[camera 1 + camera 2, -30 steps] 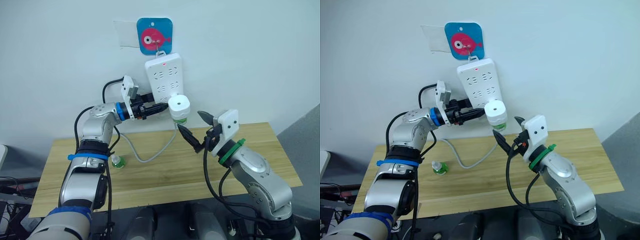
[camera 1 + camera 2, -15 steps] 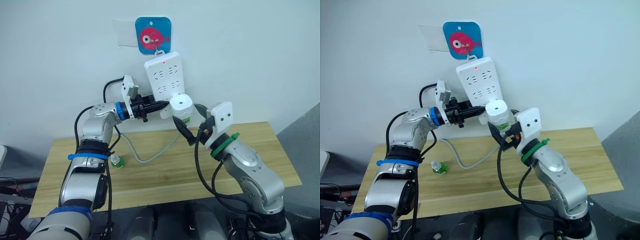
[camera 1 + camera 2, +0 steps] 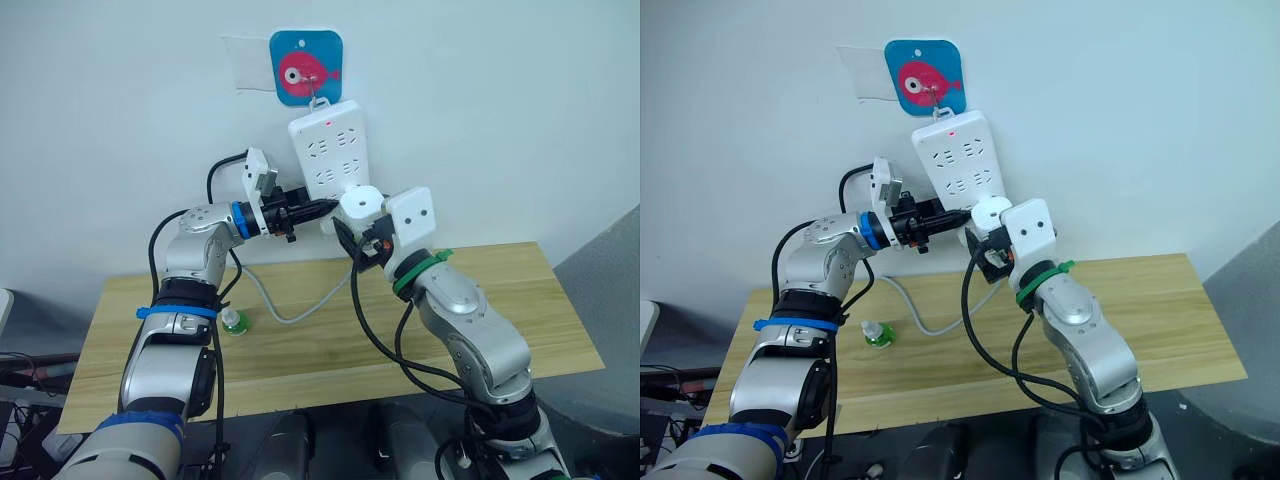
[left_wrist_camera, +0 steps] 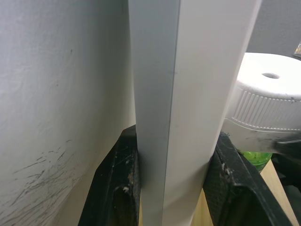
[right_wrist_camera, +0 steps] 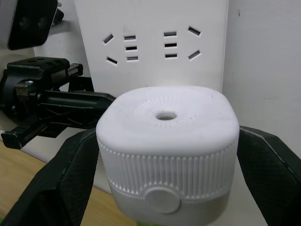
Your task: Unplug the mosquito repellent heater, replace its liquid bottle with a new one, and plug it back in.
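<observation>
I have the small white rounded plastic mosquito repellent heater, with its round vent hole and ribbed collar, sitting just above centre of the head views, plugged into the lower end of the long white multi-socket power strip that hangs on the wall. My right gripper is spread around the heater, one black finger on each side of its body; whether the pads press the shell I cannot tell. A sliver of green shows under the heater in the left wrist view.

My left gripper comes in from the left of the frame and pinches the lower edge of the power strip between its two black fingers, both touching the strip's sides.

The strip hangs from a hook on a blue square sticker with a pink fish, upper centre; I can read no writing on it. A small red light glows near the strip's top. A grey cable loops down onto the light wooden surface, and a small clear bottle with a green base stands at lower left.
</observation>
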Controlling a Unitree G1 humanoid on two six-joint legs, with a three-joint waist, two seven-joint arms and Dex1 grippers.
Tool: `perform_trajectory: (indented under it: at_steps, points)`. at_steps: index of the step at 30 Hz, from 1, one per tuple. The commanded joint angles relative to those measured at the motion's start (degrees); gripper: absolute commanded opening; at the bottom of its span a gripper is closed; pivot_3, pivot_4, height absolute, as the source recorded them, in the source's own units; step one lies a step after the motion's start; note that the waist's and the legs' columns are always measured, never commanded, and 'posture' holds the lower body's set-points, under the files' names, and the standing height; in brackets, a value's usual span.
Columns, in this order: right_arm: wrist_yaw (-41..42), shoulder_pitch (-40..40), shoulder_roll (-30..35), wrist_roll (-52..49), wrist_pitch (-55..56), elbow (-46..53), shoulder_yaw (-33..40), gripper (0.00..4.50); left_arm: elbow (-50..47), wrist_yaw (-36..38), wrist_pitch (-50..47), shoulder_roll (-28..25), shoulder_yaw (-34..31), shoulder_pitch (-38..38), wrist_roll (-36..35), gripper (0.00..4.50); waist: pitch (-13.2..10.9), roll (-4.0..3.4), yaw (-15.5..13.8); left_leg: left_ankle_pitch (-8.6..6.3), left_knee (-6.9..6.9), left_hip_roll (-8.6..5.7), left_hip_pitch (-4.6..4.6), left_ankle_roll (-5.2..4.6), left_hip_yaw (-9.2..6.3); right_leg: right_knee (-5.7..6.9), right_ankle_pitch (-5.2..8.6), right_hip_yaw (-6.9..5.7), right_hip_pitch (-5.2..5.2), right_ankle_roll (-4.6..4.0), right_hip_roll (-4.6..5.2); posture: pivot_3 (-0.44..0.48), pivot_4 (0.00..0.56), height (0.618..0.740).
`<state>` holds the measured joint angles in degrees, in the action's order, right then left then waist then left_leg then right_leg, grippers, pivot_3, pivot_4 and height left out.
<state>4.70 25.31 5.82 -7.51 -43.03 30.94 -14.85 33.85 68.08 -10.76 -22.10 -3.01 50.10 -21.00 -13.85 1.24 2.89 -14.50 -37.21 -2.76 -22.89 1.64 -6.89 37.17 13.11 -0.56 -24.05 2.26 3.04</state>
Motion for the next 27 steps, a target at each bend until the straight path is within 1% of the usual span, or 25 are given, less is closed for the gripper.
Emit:
perform_trajectory:
  at_steps: [1,3,4,8,12,20,22,27]
  points:
    - [0.2,0.7,-0.7,1.0,1.6,1.2,-0.2,3.92,-1.3,-1.2,0.2,-0.1,-0.5,1.7,0.0,1.32,0.0,0.00,0.0,0.00,0.00,0.00,0.00,0.00,-0.01,0.01,0.00,-0.01,0.00,0.00,0.00,-0.124,0.259,0.740]
    - [0.8,0.7,-0.6,1.3,2.0,1.2,-0.4,3.22,-1.1,-1.3,0.5,-0.2,-0.5,1.7,0.2,1.32,0.0,0.00,0.0,0.00,0.01,0.00,0.00,0.00,0.00,0.00,0.00,0.00,0.00,0.00,0.00,-0.124,0.259,0.740]
    - [1.0,0.7,-0.5,1.6,2.2,1.2,-0.5,3.01,-0.9,-1.5,0.6,-0.2,-0.5,1.8,0.3,1.32,0.0,0.00,0.0,0.00,0.00,0.00,0.00,0.00,0.00,0.00,0.00,0.00,0.00,0.00,0.00,-0.124,0.258,0.740]
    - [1.7,0.3,-0.3,2.1,2.2,1.5,-0.6,3.01,-0.1,-2.4,1.1,-0.1,-0.9,2.1,0.5,1.32,0.0,0.00,0.0,0.00,0.01,0.00,0.00,0.00,0.00,0.01,0.00,-0.01,0.00,0.00,0.00,-0.124,0.256,0.740]
    - [2.7,-0.6,0.6,2.0,1.4,3.1,-0.3,3.01,3.1,-4.9,3.3,0.0,-1.5,3.5,1.9,1.32,0.0,0.00,-0.1,0.00,0.01,-0.03,-0.01,0.00,-0.02,0.00,0.00,-0.01,0.00,0.00,0.01,-0.125,0.254,0.740]
    - [3.1,-2.5,1.8,0.7,-3.7,8.1,2.4,3.01,6.8,-4.8,5.1,-0.7,-1.7,4.9,2.9,1.32,0.0,0.00,-0.2,0.11,-0.05,-0.09,-0.02,0.04,-0.04,0.01,-0.02,0.00,0.02,0.01,0.03,-0.137,0.241,0.740]
    - [3.5,-3.3,2.6,0.6,-4.5,9.1,3.2,3.01,7.4,-5.0,5.5,-0.7,-1.8,5.1,3.0,1.32,0.0,0.00,-0.1,0.35,-0.03,-0.08,-0.02,0.02,-0.04,-0.01,-0.09,0.00,0.02,0.20,0.02,-0.138,0.238,0.740]
    - [4.4,-4.5,3.6,-0.4,-4.7,10.7,5.7,3.01,6.9,-5.3,6.2,-0.4,-1.9,4.8,3.0,1.32,0.0,0.01,0.0,0.66,0.08,-0.08,-0.01,0.02,-0.05,-0.01,-0.23,-0.02,0.02,0.30,0.02,-0.135,0.224,0.740]
